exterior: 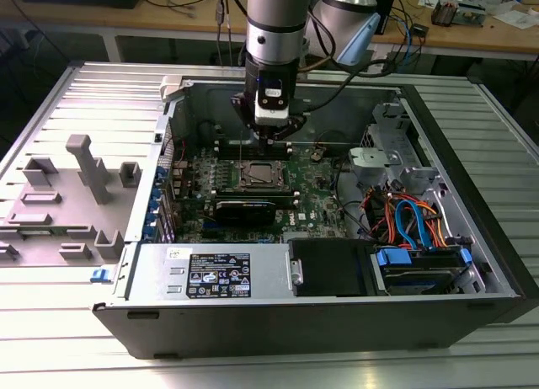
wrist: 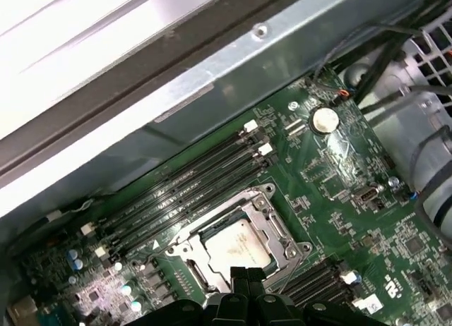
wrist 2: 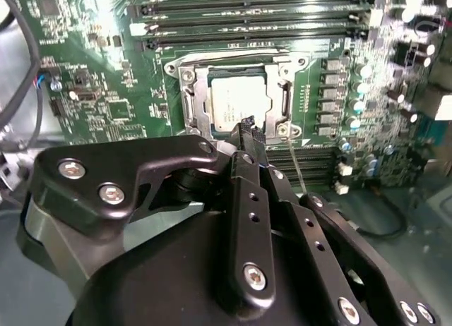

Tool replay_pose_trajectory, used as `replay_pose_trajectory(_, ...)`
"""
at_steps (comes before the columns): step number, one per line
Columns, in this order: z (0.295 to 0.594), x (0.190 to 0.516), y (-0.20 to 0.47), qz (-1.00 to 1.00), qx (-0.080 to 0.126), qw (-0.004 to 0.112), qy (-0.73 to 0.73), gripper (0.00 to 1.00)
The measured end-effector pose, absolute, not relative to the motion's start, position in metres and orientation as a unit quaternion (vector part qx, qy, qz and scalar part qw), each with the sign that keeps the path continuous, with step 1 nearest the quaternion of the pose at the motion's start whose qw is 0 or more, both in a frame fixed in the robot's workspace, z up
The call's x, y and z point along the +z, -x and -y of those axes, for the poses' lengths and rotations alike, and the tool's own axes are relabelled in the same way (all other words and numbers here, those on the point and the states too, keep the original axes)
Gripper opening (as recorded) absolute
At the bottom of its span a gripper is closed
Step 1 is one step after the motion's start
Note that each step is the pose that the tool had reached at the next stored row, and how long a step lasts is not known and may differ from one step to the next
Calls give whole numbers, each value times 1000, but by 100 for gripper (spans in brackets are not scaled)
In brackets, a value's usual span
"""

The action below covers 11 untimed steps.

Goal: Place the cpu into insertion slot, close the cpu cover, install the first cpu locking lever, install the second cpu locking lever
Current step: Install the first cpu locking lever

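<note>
A: What is the pincer [wrist 2: 248,125] doing?
B: Its tips are drawn narrow, gripping nothing, just over the edge of the cover [wrist 2: 199,101]. That shape suits pressing, I think.
A: The cpu [wrist 2: 239,104]?
B: Seated in the slot [wrist 2: 183,77], its grey top showing through the window, so the cover looks down. Whether the levers [wrist 2: 226,56] are latched, I cannot tell.

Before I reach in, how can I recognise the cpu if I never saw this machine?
Inside the open computer case lies a green motherboard. Near its middle, between rows of long black memory slots, sits the cpu: the one flat pale-grey square, set in a silvery metal frame.
</note>
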<state>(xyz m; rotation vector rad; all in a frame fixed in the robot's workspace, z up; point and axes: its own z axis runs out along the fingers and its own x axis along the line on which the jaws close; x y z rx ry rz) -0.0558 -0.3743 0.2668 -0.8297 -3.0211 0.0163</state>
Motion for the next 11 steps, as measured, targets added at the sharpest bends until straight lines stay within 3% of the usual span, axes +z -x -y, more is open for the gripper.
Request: replay_pose_trajectory(11, 375, 267, 56, 986, 5, 3, 169, 11)
